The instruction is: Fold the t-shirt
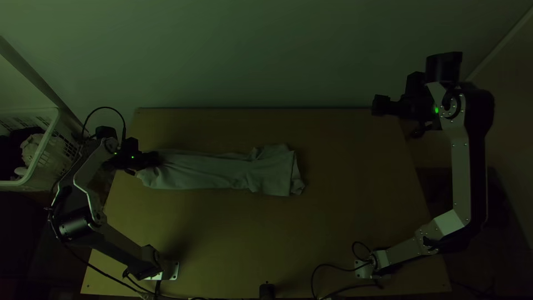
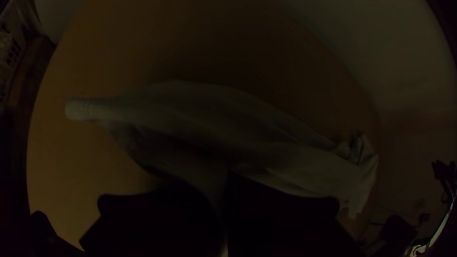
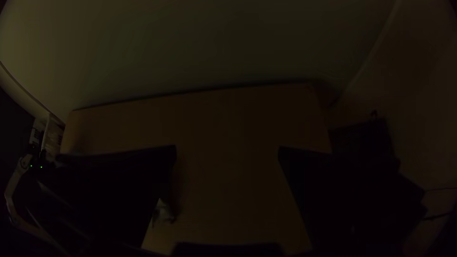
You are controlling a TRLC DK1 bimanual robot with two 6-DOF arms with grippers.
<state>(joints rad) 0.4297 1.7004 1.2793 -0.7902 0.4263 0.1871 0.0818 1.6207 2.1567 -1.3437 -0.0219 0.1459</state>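
Observation:
The pale t-shirt (image 1: pixel 216 170) lies in a long narrow strip across the table's left and middle, wider and crumpled at its right end. At its left end my left gripper (image 1: pixel 157 159) is shut on the fabric. In the left wrist view the t-shirt (image 2: pixel 200 109) runs in between the nearly closed fingers of the left gripper (image 2: pixel 221 190). Far from the cloth, my right gripper (image 1: pixel 378 105) is at the table's back right corner. In the right wrist view the right gripper (image 3: pixel 227 151) stands open with nothing held, and a bit of the t-shirt (image 3: pixel 163 213) shows beside one finger.
A white basket (image 1: pixel 41 153) with dark and light items stands left of the table (image 1: pixel 344 222). A pale wall (image 1: pixel 266 50) rises behind the back edge. Black cables loop near both arm bases, and a small dark object (image 1: pixel 267 291) sits at the front edge.

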